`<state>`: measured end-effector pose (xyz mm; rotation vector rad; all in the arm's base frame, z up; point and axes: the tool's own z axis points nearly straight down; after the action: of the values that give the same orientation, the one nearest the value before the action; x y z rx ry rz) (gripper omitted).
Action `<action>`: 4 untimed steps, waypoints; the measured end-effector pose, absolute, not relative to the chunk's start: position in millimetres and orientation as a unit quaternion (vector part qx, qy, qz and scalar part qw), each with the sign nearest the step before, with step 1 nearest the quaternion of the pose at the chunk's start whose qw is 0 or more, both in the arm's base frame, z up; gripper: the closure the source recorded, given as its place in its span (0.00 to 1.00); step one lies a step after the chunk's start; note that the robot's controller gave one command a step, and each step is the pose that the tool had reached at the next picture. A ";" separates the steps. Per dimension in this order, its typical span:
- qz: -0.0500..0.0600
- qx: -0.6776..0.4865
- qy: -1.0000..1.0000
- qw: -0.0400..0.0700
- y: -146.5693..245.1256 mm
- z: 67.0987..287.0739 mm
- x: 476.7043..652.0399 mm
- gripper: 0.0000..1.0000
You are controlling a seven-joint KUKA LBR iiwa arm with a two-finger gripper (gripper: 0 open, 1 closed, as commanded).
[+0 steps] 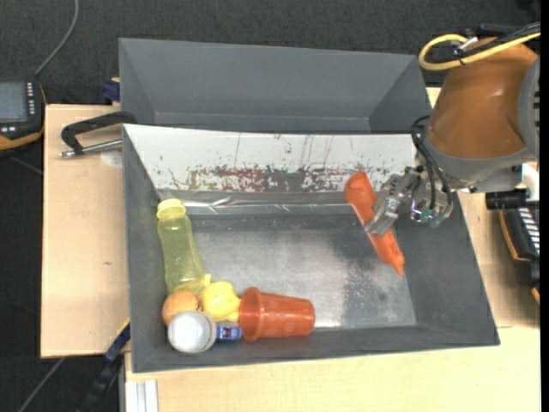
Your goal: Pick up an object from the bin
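Orange and elongated, a carrot-shaped object point(389, 250) sits crosswise between the fingers of the end effector point(383, 217) at the 3 o'clock side of the grey bin point(283, 256); the fingers are closed on its middle section. The object hangs tilted, thick end toward 11 o'clock, thin end toward 5 o'clock, apparently clear of the floor.

Risk 1: the tapered, smooth-looking body may slide or pivot within the two-finger grip and drop.

Risk 2: the thick end lies near the back wall point(257, 178) and may strike it during a lift.

The heap point(219, 312) at 7 o'clock (yellow bottle point(176, 247), red cup point(279, 314), small round things point(190, 331)) is well apart and unlikely to interfere.
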<state>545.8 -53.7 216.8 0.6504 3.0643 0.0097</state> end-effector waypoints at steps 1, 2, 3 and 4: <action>0.003 0.105 0.994 0.007 -46.1 188.2 558.1 1.00; 0.003 0.105 0.994 0.007 -46.1 188.2 558.1 1.00; 0.003 0.104 0.995 0.008 -45.5 166.9 559.6 1.00; 0.003 0.098 0.995 0.008 -47.3 165.4 556.4 1.00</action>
<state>556.4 -47.3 165.4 0.3051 3.1116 0.0095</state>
